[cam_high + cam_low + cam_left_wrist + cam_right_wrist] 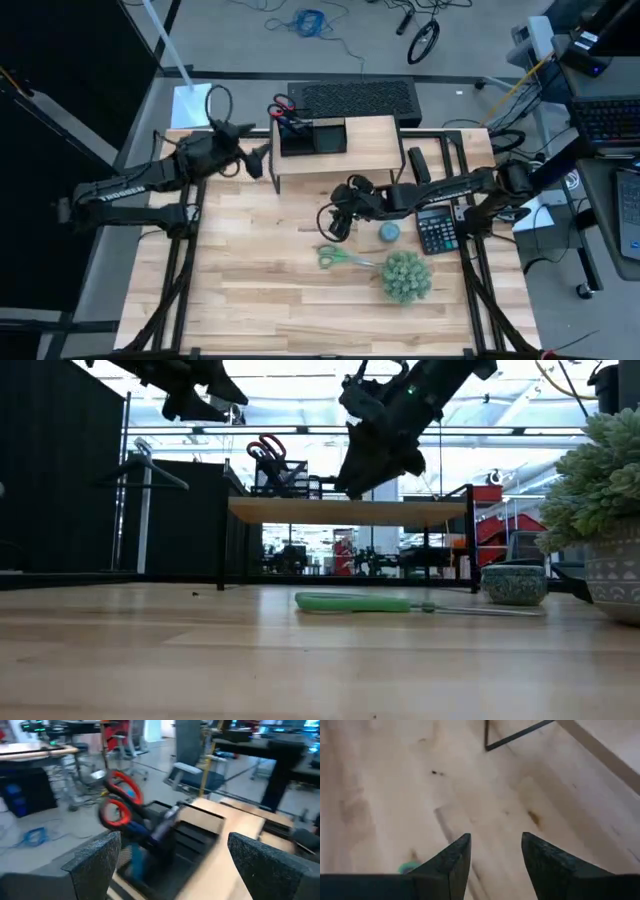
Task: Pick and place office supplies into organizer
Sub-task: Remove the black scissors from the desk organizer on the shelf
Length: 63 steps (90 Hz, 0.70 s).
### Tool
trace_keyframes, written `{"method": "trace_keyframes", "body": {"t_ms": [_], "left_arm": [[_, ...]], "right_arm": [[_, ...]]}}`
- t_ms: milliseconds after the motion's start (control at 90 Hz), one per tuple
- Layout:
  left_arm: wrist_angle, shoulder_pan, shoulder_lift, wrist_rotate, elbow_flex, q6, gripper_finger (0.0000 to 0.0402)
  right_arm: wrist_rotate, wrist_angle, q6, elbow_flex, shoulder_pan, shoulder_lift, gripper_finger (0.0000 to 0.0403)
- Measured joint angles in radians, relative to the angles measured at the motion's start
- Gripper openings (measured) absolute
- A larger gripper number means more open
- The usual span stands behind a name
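- Organizer [313,138]: black tray standing on the light wooden riser shelf [370,140], at the shelf's left end, toward the far side of the counter [250,290].
- Red-handled scissors [282,106]: standing in the organizer's far left corner, handles up; in the left wrist view the red loops [120,800] rise above the black tray.
- Green-handled scissors [342,259]: lying flat on the counter, near of the shelf, left of the fuzzy green plant [406,276]; untouched by either hand.
- Right hand [336,222]: hovers above the counter, just far of the green-handled scissors; fingers [451,862] parted and empty, bare wood between them.
- Left hand [255,160]: raised at the shelf's left end, just left of the organizer; fingers [95,860] spread wide, nothing between them.
- Other items: black calculator [436,228] at the right of the counter; a small round grey-blue dish [389,232] between it and the right hand.
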Motion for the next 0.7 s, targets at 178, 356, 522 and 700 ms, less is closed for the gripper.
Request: {"method": "trace_keyframes", "body": {"t_ms": [178,356,522,700], "left_arm": [[-0.064,0.123,0.089,0.121,0.128,0.052,0.0356],[-0.188,0.228,0.203,0.221,0.223,0.129,0.0356],[-0.254,0.3,0.292,0.256,0.291,0.163,0.0356],[-0.26,0.349,0.348,0.359,0.319,0.164,0.0356]], "right_arm": [[0.001,0.011,0.006,0.0,0.003,0.058,0.0158],[-0.002,0.085,0.06,0.0,0.043,0.124,0.0157],[0.0,0.18,0.036,0.0,0.09,0.176,0.0157],[-0.001,0.253,-0.003,0.0,0.108,0.21,0.0157]]}}
